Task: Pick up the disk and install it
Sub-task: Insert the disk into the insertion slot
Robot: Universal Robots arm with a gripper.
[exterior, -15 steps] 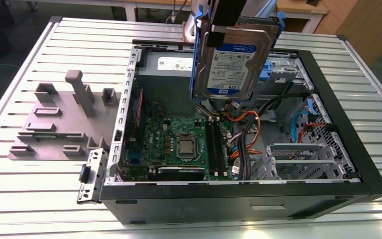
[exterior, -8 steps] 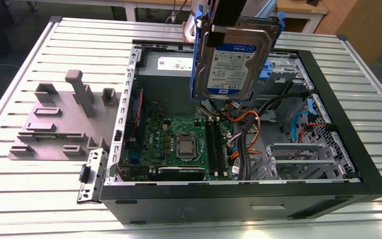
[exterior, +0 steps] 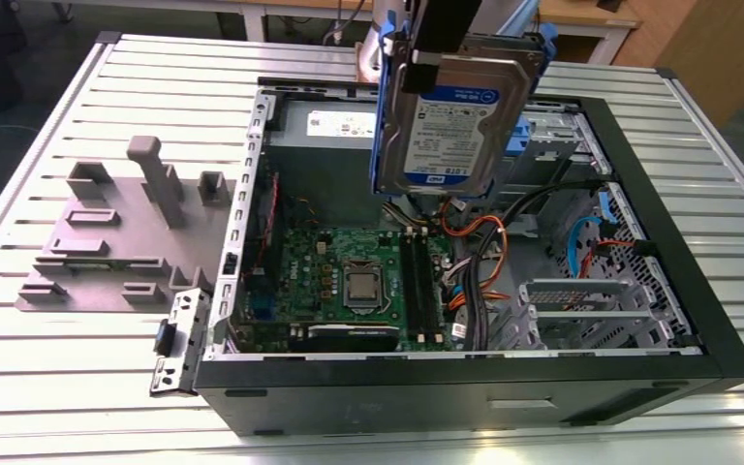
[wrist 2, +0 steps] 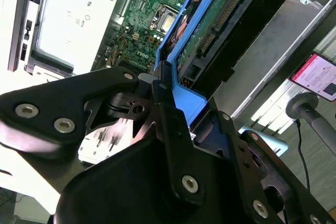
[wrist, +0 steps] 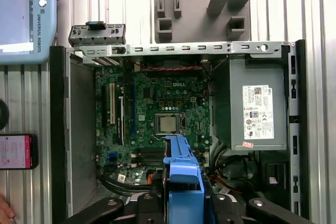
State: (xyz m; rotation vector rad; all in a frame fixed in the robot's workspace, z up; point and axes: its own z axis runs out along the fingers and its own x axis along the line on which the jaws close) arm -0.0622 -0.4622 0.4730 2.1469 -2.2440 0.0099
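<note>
Disk (exterior: 456,126) clamped in the end effector (exterior: 430,58) hangs above open computer case (exterior: 449,387) on slatted metal table (exterior: 62,387).

Gripper (wrist 2: 176,90), second wrist view: matte black body, swelling into a rounded housing (wrist 2: 131,182). Flat angular link plates (wrist 2: 63,103) are branching off it, and a narrow black finger (wrist 2: 161,85) is running between them. Silver screws (wrist 2: 189,183) are sitting recessed in the plates, round-headed, some with socket centres. A small ringed pivot pin (wrist 2: 137,109) is showing in the joint. First wrist view: black links (wrist: 105,211) are carrying several silver screw heads (wrist: 108,202). Exterior view, top centre of the frame: a dark box-shaped section (exterior: 448,24) is showing, plain-faced and straight-edged.
</note>
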